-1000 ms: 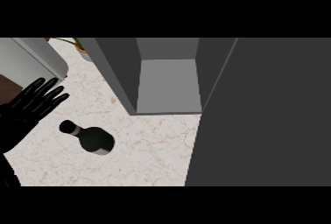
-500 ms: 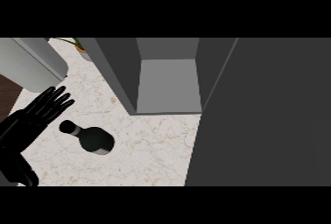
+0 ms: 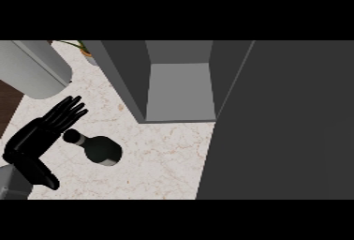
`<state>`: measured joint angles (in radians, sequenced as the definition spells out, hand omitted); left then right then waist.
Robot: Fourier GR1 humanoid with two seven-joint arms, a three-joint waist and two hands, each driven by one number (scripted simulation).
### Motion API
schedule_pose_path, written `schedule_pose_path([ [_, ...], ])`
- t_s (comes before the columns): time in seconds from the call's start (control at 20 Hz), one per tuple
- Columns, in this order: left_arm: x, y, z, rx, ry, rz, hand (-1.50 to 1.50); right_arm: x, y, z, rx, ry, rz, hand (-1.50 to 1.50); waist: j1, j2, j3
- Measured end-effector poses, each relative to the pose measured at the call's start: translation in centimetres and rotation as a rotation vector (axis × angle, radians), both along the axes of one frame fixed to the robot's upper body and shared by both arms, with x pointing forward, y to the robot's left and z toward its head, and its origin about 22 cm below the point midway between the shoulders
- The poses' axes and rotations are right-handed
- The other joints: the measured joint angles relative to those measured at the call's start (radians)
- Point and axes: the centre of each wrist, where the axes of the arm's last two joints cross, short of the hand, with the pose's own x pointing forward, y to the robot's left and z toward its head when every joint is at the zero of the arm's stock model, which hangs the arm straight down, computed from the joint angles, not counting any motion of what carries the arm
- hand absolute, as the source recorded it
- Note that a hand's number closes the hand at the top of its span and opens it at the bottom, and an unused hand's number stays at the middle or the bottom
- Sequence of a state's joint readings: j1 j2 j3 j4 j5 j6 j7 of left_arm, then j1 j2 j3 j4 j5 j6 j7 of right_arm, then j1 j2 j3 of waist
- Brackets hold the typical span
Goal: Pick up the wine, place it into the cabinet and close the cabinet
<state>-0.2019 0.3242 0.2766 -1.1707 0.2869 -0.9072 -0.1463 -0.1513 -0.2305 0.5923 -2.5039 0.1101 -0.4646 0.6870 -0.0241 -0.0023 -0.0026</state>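
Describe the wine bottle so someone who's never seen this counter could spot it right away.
Start at the open grey cabinet on the pale marble counter. Left and nearer lies the wine bottle, beside the open left hand. It is the only small dark thing there, round-bodied with a narrow neck.

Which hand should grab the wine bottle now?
Left. The left hand is open right beside the wine bottle, fingers alongside its neck. The right hand is not in view, so it offers no visible advantage.

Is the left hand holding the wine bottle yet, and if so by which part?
Nothing is held. The left hand is open with straight fingers, just left of the wine bottle near its neck. The bottle stands on the counter.
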Motion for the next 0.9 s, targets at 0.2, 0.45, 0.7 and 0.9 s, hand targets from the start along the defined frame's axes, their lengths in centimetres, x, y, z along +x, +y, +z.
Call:
schedule_pose_path([
  [0.2, 0.0, 0.1, -1.5, 0.025, 0.026, 0.022, -1.5, -0.3, 0.1, -0.2, -0.007, 0.004, 0.003, -1.5, -0.005, -0.001, 0.0],
  [0.45, 0.8, -0.6, -3.4, 0.052, 0.04, 0.061, -1.5, -0.3, 0.3, -0.3, -0.004, -0.003, 0.009, -1.5, -0.009, 0.001, -0.001],
  [0.7, 1.1, -0.3, -5.0, 0.084, 0.066, 0.087, -1.5, -0.2, 0.4, -0.2, -0.003, -0.012, 0.009, -1.5, -0.013, 0.003, -0.001],
  [0.9, 1.0, -0.9, -6.4, 0.085, 0.115, 0.071, -1.5, -0.1, 0.1, -0.2, -0.018, -0.025, -0.006, -1.5, -0.017, 0.003, -0.001],
])
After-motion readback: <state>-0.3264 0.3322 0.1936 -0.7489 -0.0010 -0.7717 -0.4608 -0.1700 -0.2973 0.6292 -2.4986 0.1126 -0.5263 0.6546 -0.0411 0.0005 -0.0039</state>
